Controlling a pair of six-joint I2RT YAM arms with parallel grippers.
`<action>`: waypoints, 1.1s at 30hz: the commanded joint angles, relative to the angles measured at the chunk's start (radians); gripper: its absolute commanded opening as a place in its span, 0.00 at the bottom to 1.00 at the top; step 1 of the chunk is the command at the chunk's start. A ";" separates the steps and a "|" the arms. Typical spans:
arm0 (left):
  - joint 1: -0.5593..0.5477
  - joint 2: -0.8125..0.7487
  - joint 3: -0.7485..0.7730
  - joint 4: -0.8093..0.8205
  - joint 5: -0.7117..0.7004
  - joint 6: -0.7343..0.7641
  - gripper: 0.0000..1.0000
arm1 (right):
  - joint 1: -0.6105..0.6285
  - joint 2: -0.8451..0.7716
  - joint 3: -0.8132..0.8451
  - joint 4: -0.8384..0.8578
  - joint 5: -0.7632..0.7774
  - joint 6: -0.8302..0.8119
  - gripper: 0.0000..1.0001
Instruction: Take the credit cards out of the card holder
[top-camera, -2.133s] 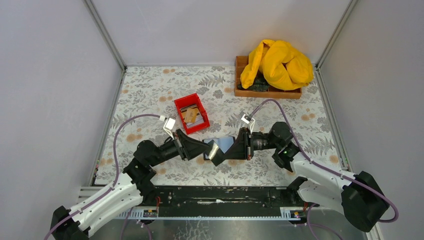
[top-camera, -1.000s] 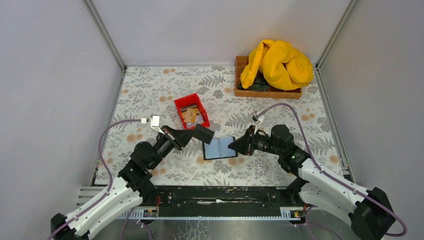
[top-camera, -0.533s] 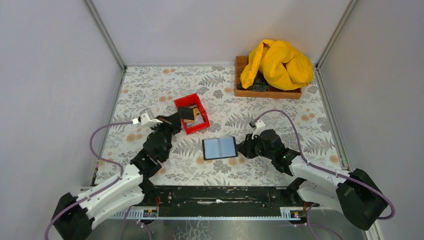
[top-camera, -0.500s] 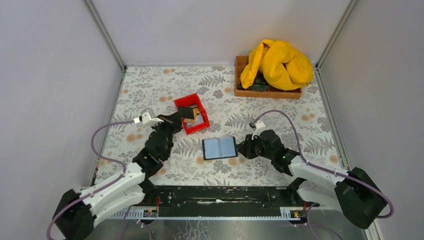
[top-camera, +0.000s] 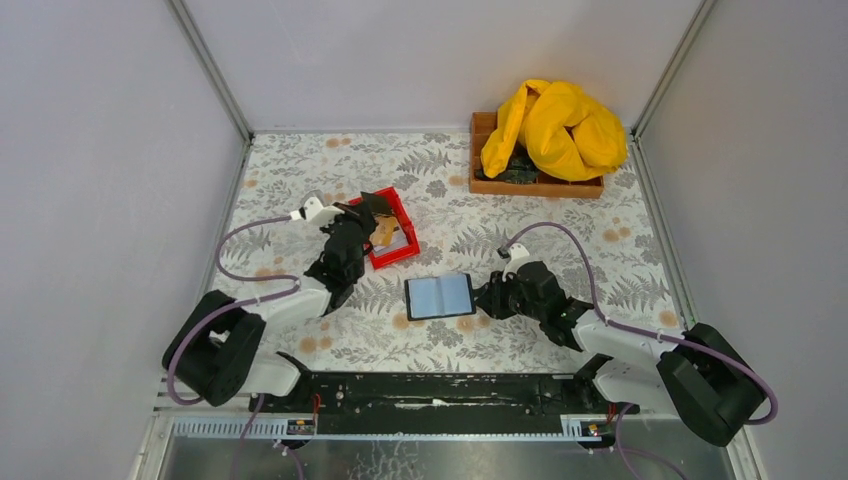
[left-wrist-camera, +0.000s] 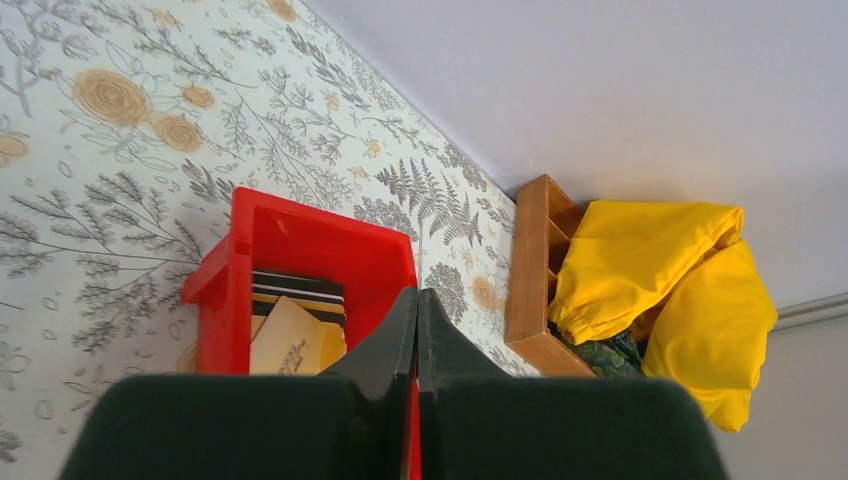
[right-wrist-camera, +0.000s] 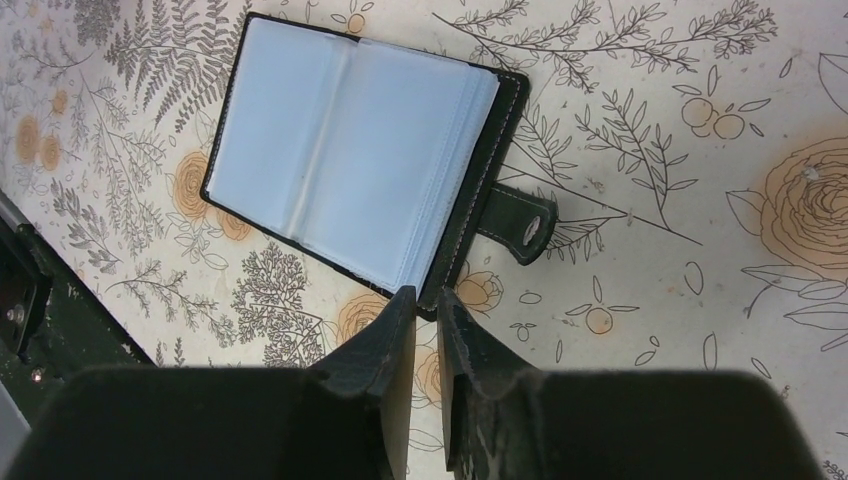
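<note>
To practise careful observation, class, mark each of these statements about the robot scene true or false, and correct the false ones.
1. The card holder lies open on the table. True.
2. The red bin is empty. False: credit cards lie in it.
3. The left gripper is shut, above the red bin. True.
4. The yellow cloth covers the card holder. False: it is piled on the wooden tray at the far right.
5. The right gripper hangs over the wooden tray. False: it is at the card holder's right edge.
</note>
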 joint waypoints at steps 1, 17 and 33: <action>0.008 0.083 0.059 0.082 -0.069 -0.102 0.00 | -0.004 0.004 0.004 0.044 0.034 -0.006 0.21; -0.033 0.280 0.089 0.115 -0.144 -0.224 0.00 | -0.006 0.017 0.004 0.047 0.049 -0.004 0.21; -0.040 0.328 0.080 0.144 -0.118 -0.224 0.11 | -0.007 0.032 0.010 0.042 0.057 -0.004 0.21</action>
